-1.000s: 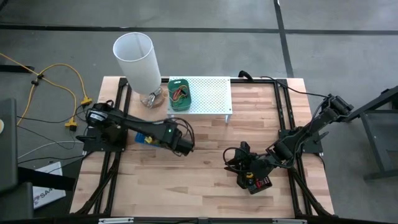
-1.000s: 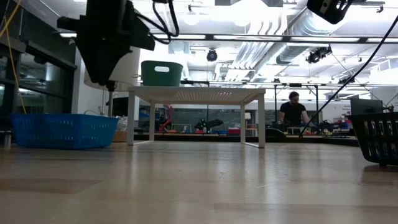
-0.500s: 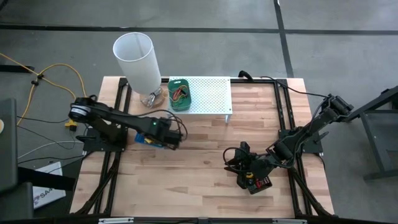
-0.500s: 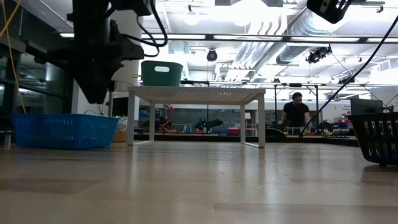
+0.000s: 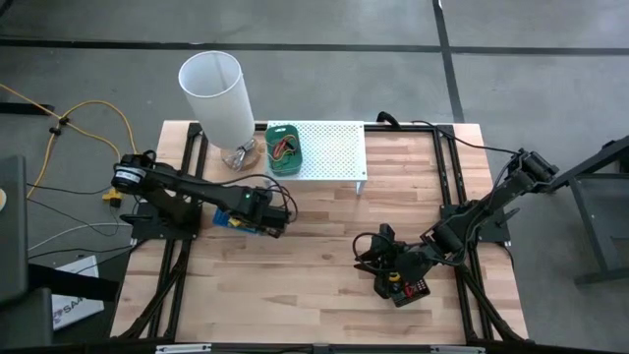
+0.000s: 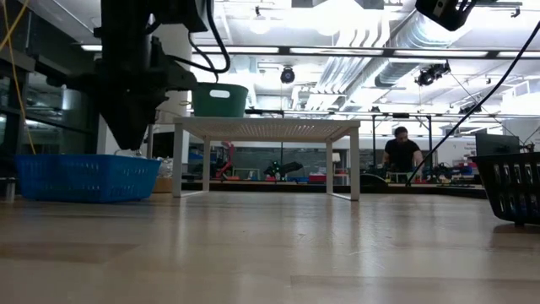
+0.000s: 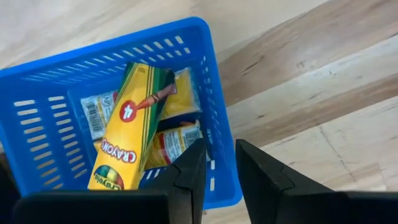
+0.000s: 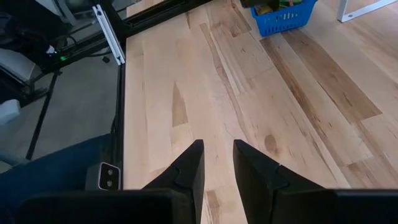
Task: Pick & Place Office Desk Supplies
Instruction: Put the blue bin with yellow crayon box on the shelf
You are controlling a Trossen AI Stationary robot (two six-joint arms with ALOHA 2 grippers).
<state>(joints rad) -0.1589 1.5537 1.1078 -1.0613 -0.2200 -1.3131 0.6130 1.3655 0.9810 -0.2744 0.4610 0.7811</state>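
The left gripper (image 7: 216,149) has come down a short way and now hangs over the blue tray (image 7: 37,124). It covered most of that distance in the first half of the last second and has barely shifted since. Its fingers stand a narrow slit apart with nothing between them, and the tips are poised just above the tray's near wall. Directly beneath and just ahead of the gripper lie a Crayola crayon box (image 7: 134,121) and a few yellow packets (image 7: 180,93), all inside the tray. This could be either a drop-off just made or a fresh pick lining up over the tray; the pictures do not settle which.

Beyond that gripper, on the white perforated shelf (image 5: 329,147), sits the green tray (image 5: 283,149), with coloured rings showing inside it, well out of either arm's reach for now.

Farther right, the right gripper (image 8: 216,149) has not stirred. It waits well above bare wood with its fingers likewise a slit apart and empty, and it points across the table toward the distant blue tray. The black tray (image 5: 409,288) sits just beside it, toward the table's front edge.
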